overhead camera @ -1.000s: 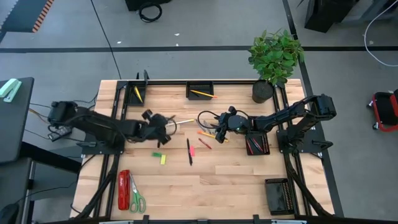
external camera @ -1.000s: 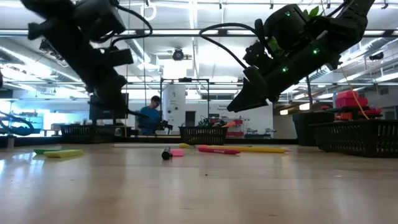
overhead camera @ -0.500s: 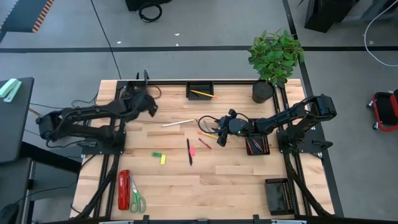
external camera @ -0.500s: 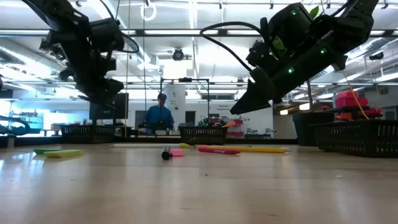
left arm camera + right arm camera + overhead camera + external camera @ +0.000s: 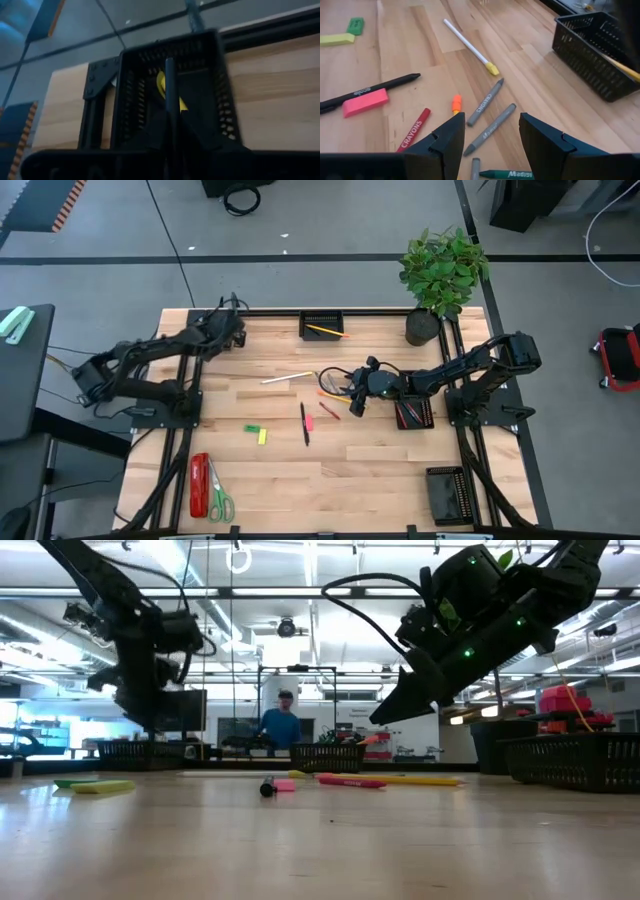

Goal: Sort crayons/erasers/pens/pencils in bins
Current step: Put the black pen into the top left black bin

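My left gripper (image 5: 231, 334) is shut on a dark pen (image 5: 169, 90) and hangs over the far-left black mesh bin (image 5: 218, 330), which holds a yellow pencil (image 5: 161, 82). My right gripper (image 5: 352, 397) is open above a cluster of crayons in mid-table: three grey crayons (image 5: 490, 127), a red crayon (image 5: 412, 131) and a green one (image 5: 502, 174), with the orange eraser end of a yellow pencil among them. A white pencil (image 5: 287, 378), a black pen (image 5: 304, 423), a pink eraser (image 5: 309, 422), a green eraser (image 5: 253, 428) and a yellow eraser (image 5: 263, 436) lie flat on the table. My left gripper pinches the dark pen's shaft (image 5: 170, 125) between its two fingers. The pen lies along the fingers and sticks out past their tips. It is lifted clear, and its free end (image 5: 169, 62) is over the far-left bin.
A bin (image 5: 322, 325) at the far middle holds a pencil. A bin (image 5: 413, 413) at the right holds red crayons, and another bin (image 5: 446, 492) stands near right. A plant pot (image 5: 423, 327) is far right. A red stapler (image 5: 199, 485) and scissors (image 5: 220, 498) lie near left.
My left gripper has swung from the table's middle left toward the far left corner and now hangs over the far-left bin. My right gripper has stayed open above the crayons.
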You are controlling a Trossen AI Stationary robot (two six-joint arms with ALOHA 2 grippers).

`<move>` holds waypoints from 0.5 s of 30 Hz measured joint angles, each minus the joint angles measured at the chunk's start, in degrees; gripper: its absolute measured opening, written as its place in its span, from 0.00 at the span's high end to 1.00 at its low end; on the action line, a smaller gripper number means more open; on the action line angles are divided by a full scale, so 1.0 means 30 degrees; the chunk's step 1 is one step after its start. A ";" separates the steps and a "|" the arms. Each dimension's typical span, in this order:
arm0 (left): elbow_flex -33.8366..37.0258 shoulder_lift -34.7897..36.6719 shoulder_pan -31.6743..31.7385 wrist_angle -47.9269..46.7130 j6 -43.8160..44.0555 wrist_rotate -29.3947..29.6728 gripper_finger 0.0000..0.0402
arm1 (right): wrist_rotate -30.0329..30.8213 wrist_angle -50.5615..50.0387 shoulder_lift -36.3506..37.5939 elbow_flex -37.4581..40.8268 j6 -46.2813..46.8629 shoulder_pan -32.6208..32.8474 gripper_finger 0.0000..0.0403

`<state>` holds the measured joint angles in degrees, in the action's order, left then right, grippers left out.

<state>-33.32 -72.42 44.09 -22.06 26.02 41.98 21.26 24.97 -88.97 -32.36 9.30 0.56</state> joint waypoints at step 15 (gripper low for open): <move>-0.0539 -0.2646 0.0804 0.1684 0.1006 0.1212 0.79 | -0.0622 0.0000 0.0000 0.0000 0.0131 0.0007 0.52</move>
<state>-34.94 -80.36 46.50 -17.01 29.03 45.61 19.40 24.97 -88.97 -32.36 9.69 0.58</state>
